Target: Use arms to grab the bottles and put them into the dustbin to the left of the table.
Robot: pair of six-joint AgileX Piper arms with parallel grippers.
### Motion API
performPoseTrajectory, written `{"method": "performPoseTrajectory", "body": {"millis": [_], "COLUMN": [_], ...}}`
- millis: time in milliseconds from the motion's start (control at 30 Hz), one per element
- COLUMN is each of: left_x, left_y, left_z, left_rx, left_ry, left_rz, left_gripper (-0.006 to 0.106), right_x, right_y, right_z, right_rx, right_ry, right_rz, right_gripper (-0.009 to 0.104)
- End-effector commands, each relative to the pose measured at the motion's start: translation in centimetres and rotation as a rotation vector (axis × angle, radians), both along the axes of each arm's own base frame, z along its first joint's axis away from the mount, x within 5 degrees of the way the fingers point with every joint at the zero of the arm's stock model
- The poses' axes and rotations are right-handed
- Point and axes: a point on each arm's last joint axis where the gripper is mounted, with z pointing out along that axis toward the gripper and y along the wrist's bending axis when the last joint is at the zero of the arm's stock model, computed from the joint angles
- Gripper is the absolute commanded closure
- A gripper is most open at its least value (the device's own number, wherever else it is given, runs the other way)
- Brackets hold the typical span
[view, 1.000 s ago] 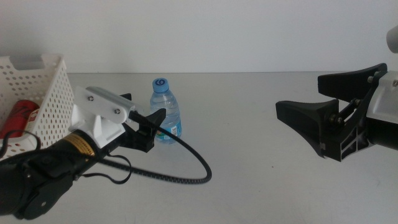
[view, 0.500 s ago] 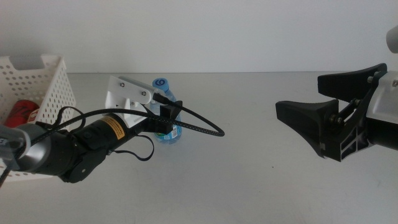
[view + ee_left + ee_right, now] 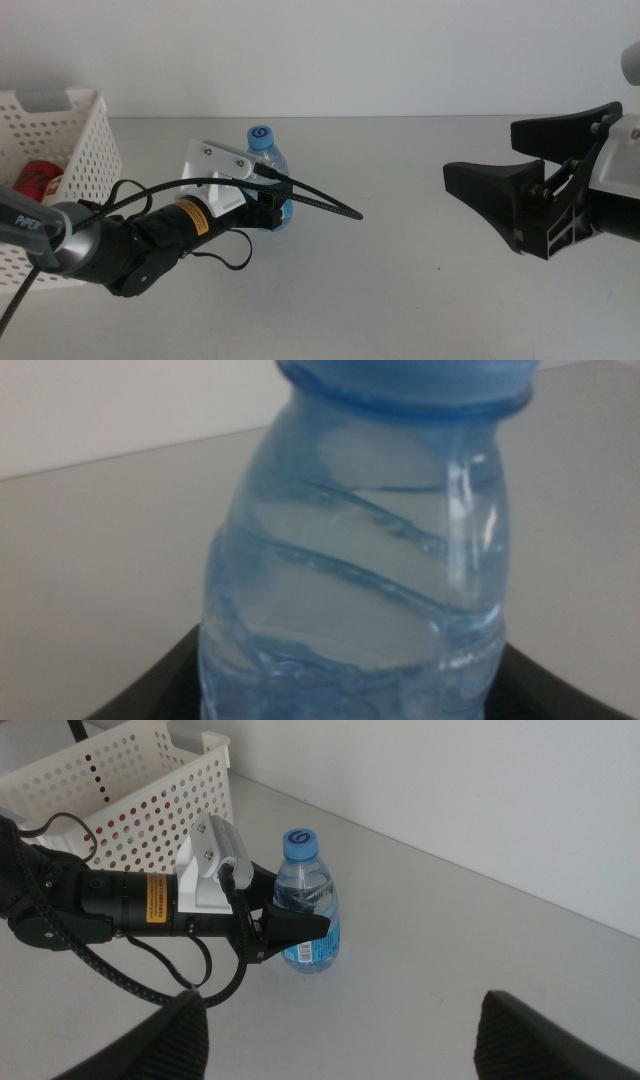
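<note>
The big grey table (image 3: 400, 250) fills the lower part of the middle view. At the left edge stands the white dustbin (image 3: 85, 140), full of little holes, with a red can (image 3: 35, 180) lying inside.

The left arm (image 3: 110, 250) comes in from the lower left with a white bracket and a yellow sticker. Its left gripper (image 3: 270, 205) has its jaws spread on either side of the water bottle (image 3: 267, 175), which stands upright on the table, left of the middle.

The bottle is small, clear and bluish, with a blue cap and a blue label low down. The left wrist view shows it very close, with slanted ridges in the plastic (image 3: 360, 560); the cap top and label cannot be seen there.

The right gripper (image 3: 470, 185) waits at the right side, jaws wide apart, holding nothing.
</note>
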Motion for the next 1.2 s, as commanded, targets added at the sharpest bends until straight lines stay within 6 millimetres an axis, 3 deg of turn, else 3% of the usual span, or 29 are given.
{"method": "performPoseTrajectory", "body": {"millis": [0, 67, 233, 500, 700, 833, 967, 1067, 1167], "left_x": [0.5, 0.5, 0.8, 0.6, 1.1, 0.8, 0.2, 0.0, 0.4], "left_y": [-0.1, 0.2, 1.0, 3.0, 7.2, 11.8, 16.7, 19.9, 21.4], "left_z": [3.5, 4.5, 9.0, 18.4, 25.0, 26.7, 27.8, 27.8, 26.9], "left_rx": [-0.051, -0.024, 0.034, 0.124, 0.22, 0.269, 0.22, 0.206, 0.177], "left_ry": [-0.101, -0.059, 0.014, 0.083, 0.241, 0.302, 0.334, 0.342, 0.388], "left_rz": [0.006, 0.035, 0.133, 0.326, 0.446, 0.395, 0.479, 0.569, 0.594], "left_gripper": [0.071, 0.085, 0.098, 0.099, 0.099, 0.099, 0.099, 0.099, 0.099], "right_x": [0.0, 0.0, 0.0, 0.0, 0.0, 0.0, 0.0, 0.0, 0.0], "right_y": [-0.1, -0.1, -0.1, -0.1, -0.1, -0.1, -0.1, -0.1, -0.1], "right_z": [2.0, 2.0, 2.0, 2.0, 2.0, 2.0, 2.0, 2.0, 2.0], "right_rx": [0.055, 0.055, 0.055, 0.055, 0.055, 0.055, 0.055, 0.055, 0.055], "right_ry": [-0.1, -0.1, -0.1, -0.1, -0.1, -0.1, -0.1, -0.1, -0.1], "right_rz": [-0.012, -0.012, -0.012, -0.012, -0.012, -0.012, -0.012, -0.012, -0.012], "right_gripper": [0.027, 0.027, 0.027, 0.027, 0.027, 0.027, 0.027, 0.027, 0.027]}}
